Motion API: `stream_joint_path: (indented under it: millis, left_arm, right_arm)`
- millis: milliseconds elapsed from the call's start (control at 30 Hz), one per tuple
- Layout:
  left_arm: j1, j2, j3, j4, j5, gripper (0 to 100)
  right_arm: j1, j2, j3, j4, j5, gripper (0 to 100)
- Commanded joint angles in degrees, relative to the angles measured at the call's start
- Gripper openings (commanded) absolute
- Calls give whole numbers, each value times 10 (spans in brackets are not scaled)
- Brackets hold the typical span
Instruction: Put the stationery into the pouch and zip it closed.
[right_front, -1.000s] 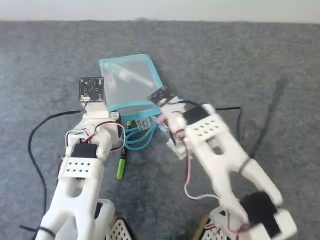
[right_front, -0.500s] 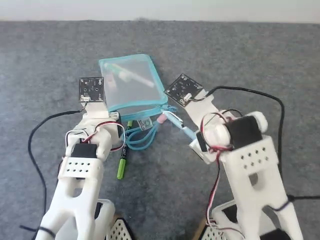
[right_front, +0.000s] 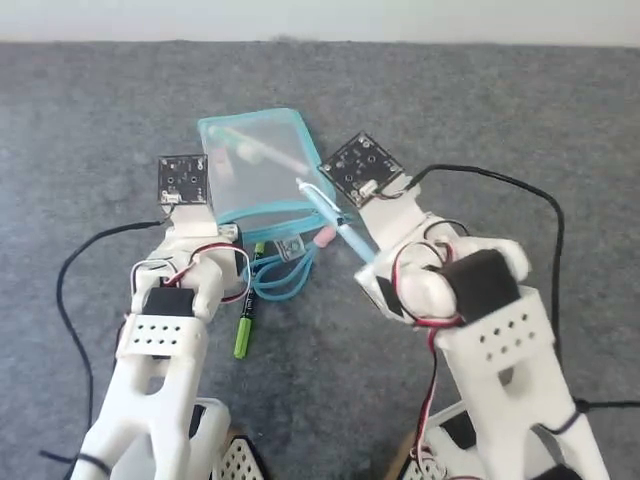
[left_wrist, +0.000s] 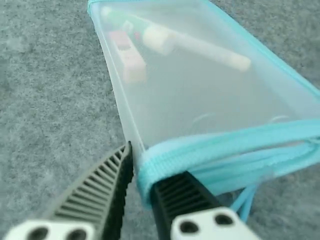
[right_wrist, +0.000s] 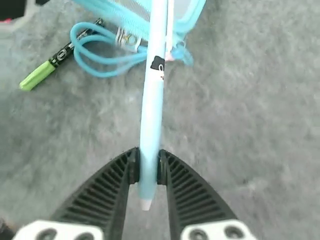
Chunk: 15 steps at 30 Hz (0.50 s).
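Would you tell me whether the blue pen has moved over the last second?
Yes. The blue pen has moved toward the pouch; its far end now lies over the pouch's zipper edge.

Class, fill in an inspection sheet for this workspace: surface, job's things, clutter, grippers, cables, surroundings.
Surface: grey fabric mat, flat.
Job's things: translucent pouch with turquoise zip, some stationery inside; light blue pen pointing at the pouch; black marker with green cap lying on the mat near the pouch.
Clutter: nothing seen.
Grippers: left gripper pinches the pouch's zip edge; right gripper is shut on the pen.
Cables: black cables, one trailing at each arm's outer side.
Surroundings: pale wall beyond the mat.
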Motion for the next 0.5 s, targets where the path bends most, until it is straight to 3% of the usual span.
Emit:
stream_joint_path:
  millis: [0, 200, 467]
  left_arm:
    - [5, -4, -5, -11, -4, 12]
    - [5, -4, -9, -11, -4, 12]
    - [5, -4, -9, -11, -4, 12]
  right_arm:
    - [-9, -19, 66, -94, -13, 7]
    - [-54, -19, 120, -124, -22, 7]
    - [-52, -15, 124, -124, -23, 7]
